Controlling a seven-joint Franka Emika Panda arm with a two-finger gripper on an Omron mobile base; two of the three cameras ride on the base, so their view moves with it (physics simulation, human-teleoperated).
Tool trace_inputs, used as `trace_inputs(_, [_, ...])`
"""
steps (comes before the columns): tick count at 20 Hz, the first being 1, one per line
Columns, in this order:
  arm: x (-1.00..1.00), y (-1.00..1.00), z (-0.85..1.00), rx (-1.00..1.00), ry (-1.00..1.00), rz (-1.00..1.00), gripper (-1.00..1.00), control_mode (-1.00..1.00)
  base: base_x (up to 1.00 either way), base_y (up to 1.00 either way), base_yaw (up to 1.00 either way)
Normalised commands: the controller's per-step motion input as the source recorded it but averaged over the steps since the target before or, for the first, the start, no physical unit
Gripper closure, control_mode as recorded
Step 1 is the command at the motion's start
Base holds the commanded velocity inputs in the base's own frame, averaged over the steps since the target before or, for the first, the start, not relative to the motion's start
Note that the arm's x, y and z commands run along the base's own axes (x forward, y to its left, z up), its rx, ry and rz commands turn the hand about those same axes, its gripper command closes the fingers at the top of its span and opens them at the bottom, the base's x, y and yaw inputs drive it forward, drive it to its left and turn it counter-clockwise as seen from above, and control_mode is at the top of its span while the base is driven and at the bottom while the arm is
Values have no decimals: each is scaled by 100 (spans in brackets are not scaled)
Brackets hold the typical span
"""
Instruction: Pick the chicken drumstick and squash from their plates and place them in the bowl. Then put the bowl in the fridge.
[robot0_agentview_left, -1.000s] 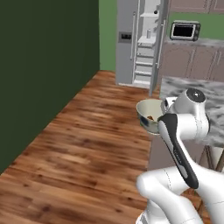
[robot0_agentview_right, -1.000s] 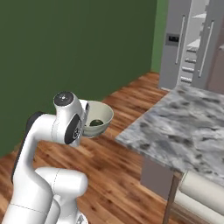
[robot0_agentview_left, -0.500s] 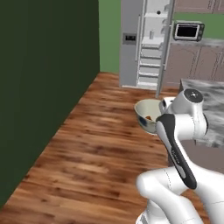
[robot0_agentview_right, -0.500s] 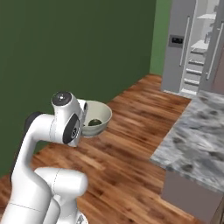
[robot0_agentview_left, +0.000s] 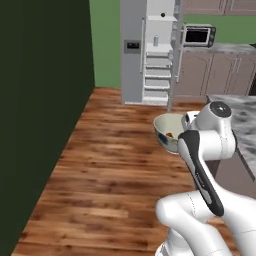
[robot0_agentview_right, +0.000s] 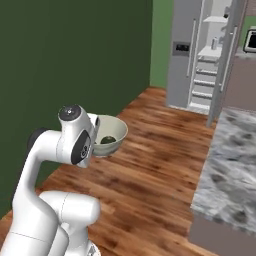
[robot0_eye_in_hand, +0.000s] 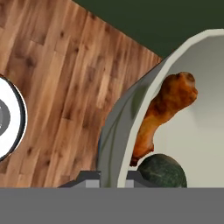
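- Bowl (robot0_agentview_left: 168, 131) rides in the air over the wood floor (robot0_agentview_left: 115, 170), its rim clamped by the gripper (robot0_eye_in_hand: 113, 175), well short of the fridge (robot0_agentview_left: 150, 50).
- Inside it, the chicken drumstick (robot0_eye_in_hand: 164, 111) leans on the wall and touches the dark green squash (robot0_eye_in_hand: 162, 171); loading looks done, shelving is left.
- Fridge door stands open ahead, white shelves showing.
- The hand view shows both foods up close; the right base view shows just the squash (robot0_agentview_right: 107, 140), plus a marble counter (robot0_agentview_right: 232, 170) on the right.
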Motion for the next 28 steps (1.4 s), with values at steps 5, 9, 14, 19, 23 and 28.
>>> trace_inputs(5, [0, 0, 0, 0, 0, 0, 100, 100, 85, 38, -24])
trace_inputs(9, [0, 0, 0, 0, 0, 0, 100, 100, 87, 35, -22])
trace_inputs(14, [0, 0, 0, 0, 0, 0, 100, 100, 88, 32, -21])
trace_inputs(19, [0, 0, 0, 0, 0, 0, 100, 100, 92, 28, -17])
trace_inputs(23, [0, 0, 0, 0, 0, 0, 100, 100, 93, 21, -15])
trace_inputs(28, [0, 0, 0, 0, 0, 0, 100, 100, 89, 21, -20])
